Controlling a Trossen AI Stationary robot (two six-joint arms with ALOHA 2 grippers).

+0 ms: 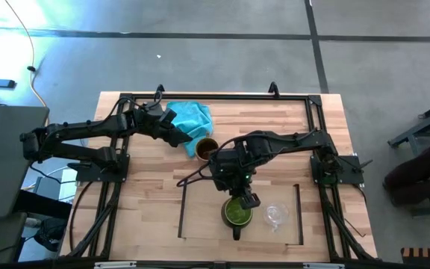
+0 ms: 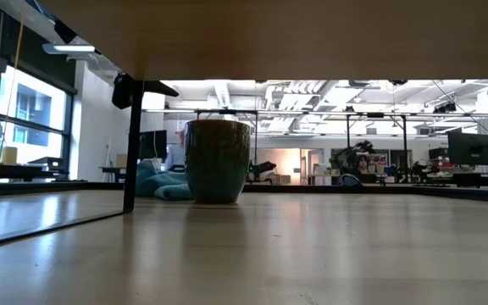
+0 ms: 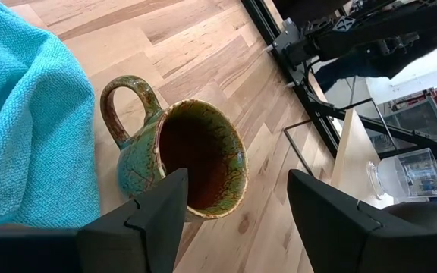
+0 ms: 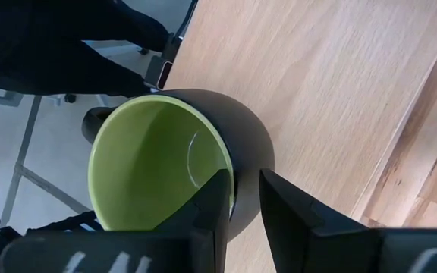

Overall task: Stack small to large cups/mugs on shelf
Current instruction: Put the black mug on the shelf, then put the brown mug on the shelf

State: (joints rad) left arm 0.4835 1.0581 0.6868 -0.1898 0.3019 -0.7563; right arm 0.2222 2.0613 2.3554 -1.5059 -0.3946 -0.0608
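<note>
We take the shelf as our landmark: a pale board with thin dark rails on its two short sides, lying at the near edge of the table. On it stands the green mug, upright with its mouth up, about at the middle of the board. Its handle points to the near table edge. Just beside it, toward the right rail, stands the small clear glass cup, also upright; we cannot tell if the two touch.

The right gripper is over the green mug, on the side away from the handle. In the right wrist view its two fingers pinch the mug's wall at the rim, one inside and one outside, so it grips the green mug.

The brown mug stands off the shelf, beyond its far side, touching the turquoise cloth. It is upright, and its handle points toward the cloth. The left gripper hangs beside this mug with its jaws wide apart, holding nothing.

The shelf has free surface toward its left rail. We can read no writing or label on any thing.
</note>
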